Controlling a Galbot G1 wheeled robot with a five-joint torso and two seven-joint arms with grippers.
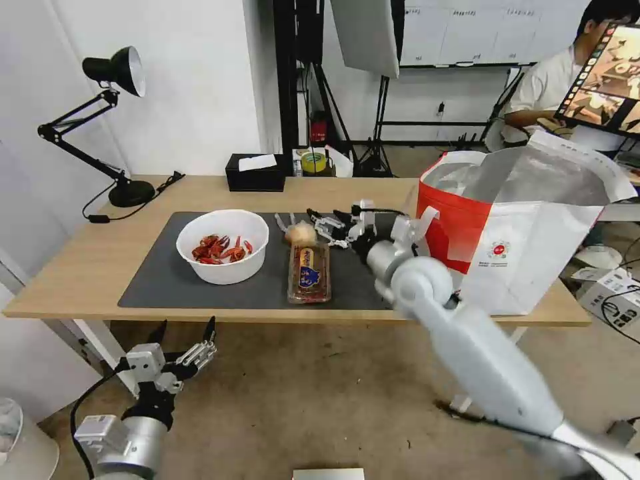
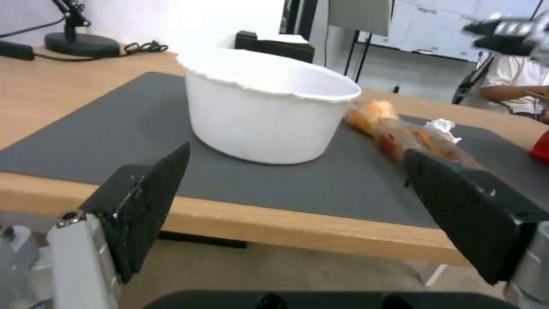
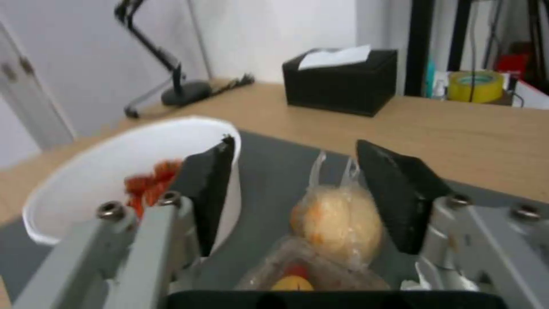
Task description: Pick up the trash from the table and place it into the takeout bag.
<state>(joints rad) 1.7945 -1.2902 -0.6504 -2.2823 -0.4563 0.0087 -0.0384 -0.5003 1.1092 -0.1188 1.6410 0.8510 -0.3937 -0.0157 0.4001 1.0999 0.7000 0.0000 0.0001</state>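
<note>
On the table (image 1: 87, 267) there is one dark mat (image 1: 167, 280), in the middle of the frame. On the mat I count one white bowl (image 1: 223, 245), one clear tray (image 1: 309, 273) and one knotted bag (image 1: 300, 233). At the right stands one red-and-white takeout bag (image 1: 520, 233). At the upper left is one black lamp (image 1: 110, 120), and at the upper middle one black tissue box (image 1: 255, 173).

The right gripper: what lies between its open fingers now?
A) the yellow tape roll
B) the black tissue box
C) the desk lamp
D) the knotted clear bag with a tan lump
D: the right gripper is open, its fingers either side of the knotted bag on the mat.
</note>
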